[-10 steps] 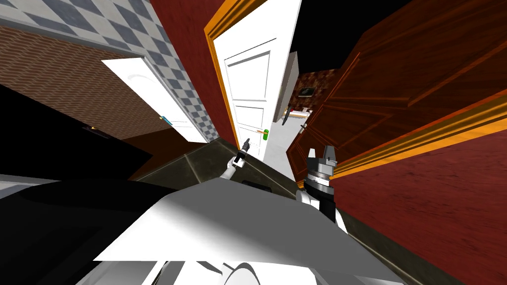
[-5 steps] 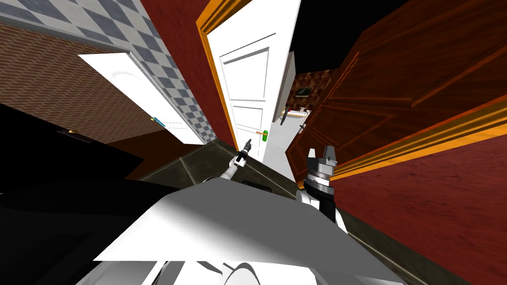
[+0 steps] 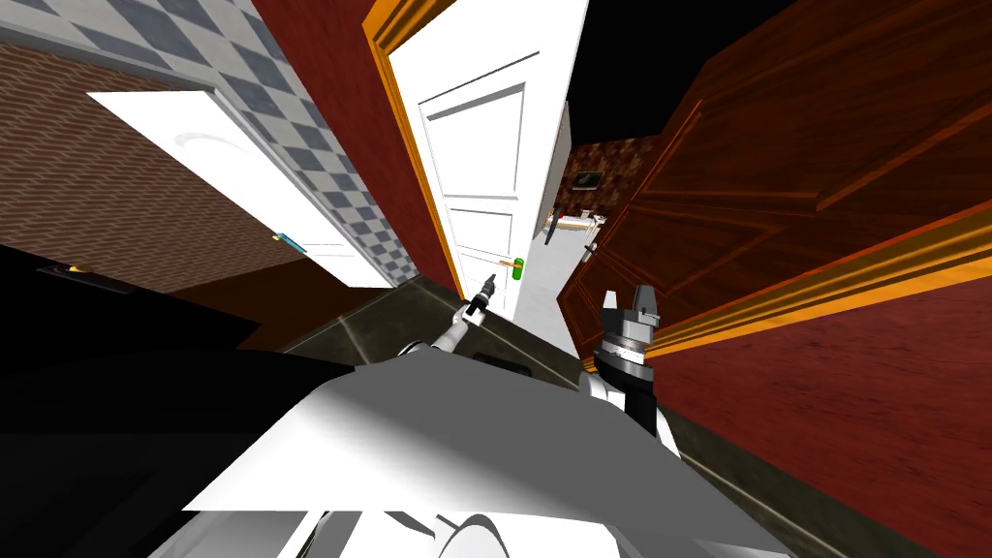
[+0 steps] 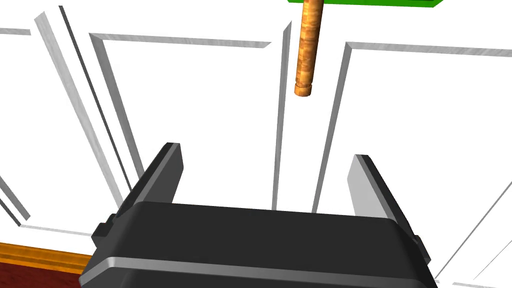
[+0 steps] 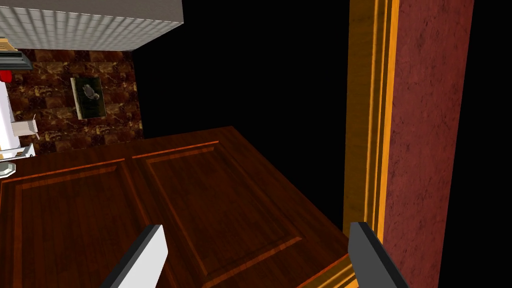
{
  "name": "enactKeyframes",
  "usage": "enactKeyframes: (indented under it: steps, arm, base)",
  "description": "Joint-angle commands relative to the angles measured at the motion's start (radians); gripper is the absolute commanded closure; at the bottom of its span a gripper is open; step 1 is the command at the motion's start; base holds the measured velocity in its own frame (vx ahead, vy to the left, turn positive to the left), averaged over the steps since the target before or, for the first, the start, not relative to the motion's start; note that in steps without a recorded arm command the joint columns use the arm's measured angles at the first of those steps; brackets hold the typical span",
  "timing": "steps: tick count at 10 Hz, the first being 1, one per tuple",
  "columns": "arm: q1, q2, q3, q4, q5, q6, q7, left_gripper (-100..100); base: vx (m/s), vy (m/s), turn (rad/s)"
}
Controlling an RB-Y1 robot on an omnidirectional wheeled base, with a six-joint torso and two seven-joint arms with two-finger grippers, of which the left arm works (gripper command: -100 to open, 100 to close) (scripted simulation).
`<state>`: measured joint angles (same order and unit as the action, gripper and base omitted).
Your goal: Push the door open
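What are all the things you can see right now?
white door: one, white, panelled, straight ahead
handle: one, orange-brown, on the white door
plate: one, green, at the handle's base
door frame: one, orange, along the white door's edge
brown door: one, dark wood, right of the white door
second white door: one, white, far left
picture: one, dark, on the far wall
left end effector: one, open, facing the white door
right end effector: one, open, facing the brown door
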<state>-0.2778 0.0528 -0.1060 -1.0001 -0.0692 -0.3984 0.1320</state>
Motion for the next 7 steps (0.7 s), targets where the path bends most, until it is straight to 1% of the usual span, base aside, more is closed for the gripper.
enactKeyframes:
  steps: [1, 2, 4, 5, 6, 7]
  arm:
    - [-0.021, -0.009, -0.004, 0.036, -0.001, 0.004, 0.002, -100]
    - [-0.03, -0.012, -0.005, 0.05, -0.001, 0.006, 0.004, -100]
    - [-0.061, -0.024, -0.01, 0.101, -0.002, 0.013, 0.009, -100]
    - [-0.067, -0.026, -0.011, 0.111, -0.002, 0.014, 0.01, -100]
    - [-0.083, -0.033, -0.013, 0.136, -0.003, 0.017, 0.012, -100]
    - [-0.076, -0.03, -0.012, 0.118, -0.003, 0.02, 0.011, -100]
  base:
    - [0.085, 0.032, -0.064]
    - [0.088, 0.051, -0.057]
    - [0.096, 0.065, -0.083]
    - [0.086, 0.057, -0.06]
    - [0.091, 0.053, -0.055]
    - [0.043, 0.026, -0.015]
